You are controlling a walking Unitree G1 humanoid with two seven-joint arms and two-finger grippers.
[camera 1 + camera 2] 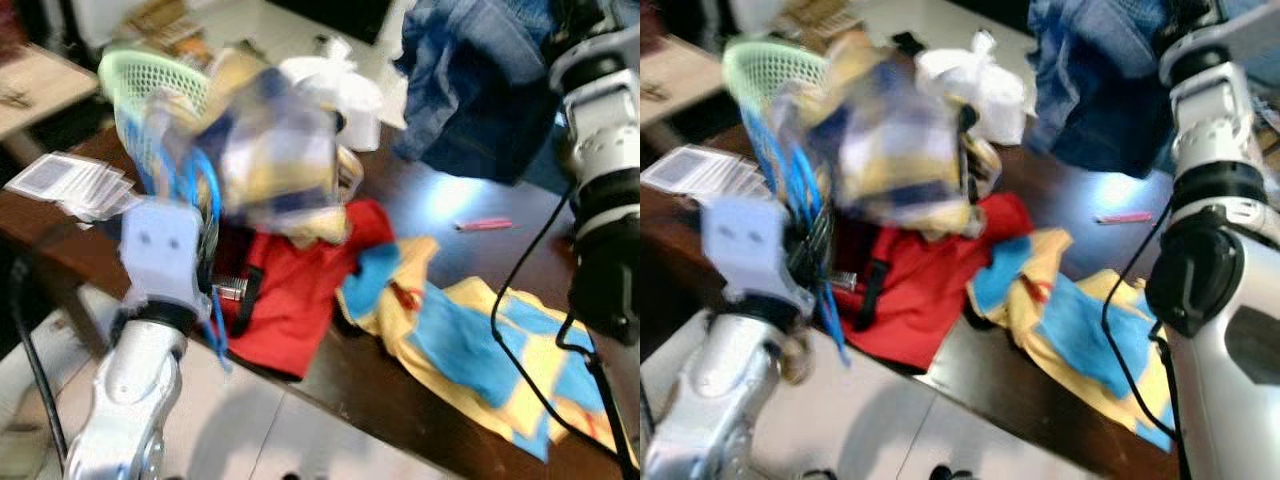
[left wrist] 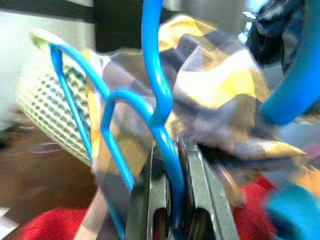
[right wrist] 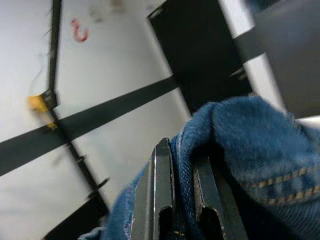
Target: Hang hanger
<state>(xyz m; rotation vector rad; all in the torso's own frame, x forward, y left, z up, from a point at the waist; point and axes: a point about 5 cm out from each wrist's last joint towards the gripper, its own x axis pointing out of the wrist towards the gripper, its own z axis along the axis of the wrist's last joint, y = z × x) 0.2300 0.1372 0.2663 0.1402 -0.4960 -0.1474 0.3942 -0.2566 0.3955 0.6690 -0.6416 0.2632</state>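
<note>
In the left eye view, the left gripper (image 1: 205, 262) is holding a blue hanger (image 1: 207, 215) draped with a blurred plaid garment (image 1: 275, 160) above the dark table (image 1: 420, 400). A green basket (image 1: 150, 75) is standing behind it, with a red cloth (image 1: 300, 290) and a yellow-and-blue cloth (image 1: 470, 340) lying beneath. The right arm is lifting denim jeans (image 1: 480, 90) at the upper right.

In the left wrist view, the jaws are pinching the thin blue wire just below the twisted neck of the hanger (image 2: 160, 115). The wire looks stiff but slippery, and the cloth adds swinging weight, so a hold close to the neck seems soundest.

In the right wrist view, the right gripper (image 3: 182, 210) is clamping a fold of the jeans (image 3: 240, 155), soft and rather heavy, before a white wall (image 3: 100, 75).
</note>
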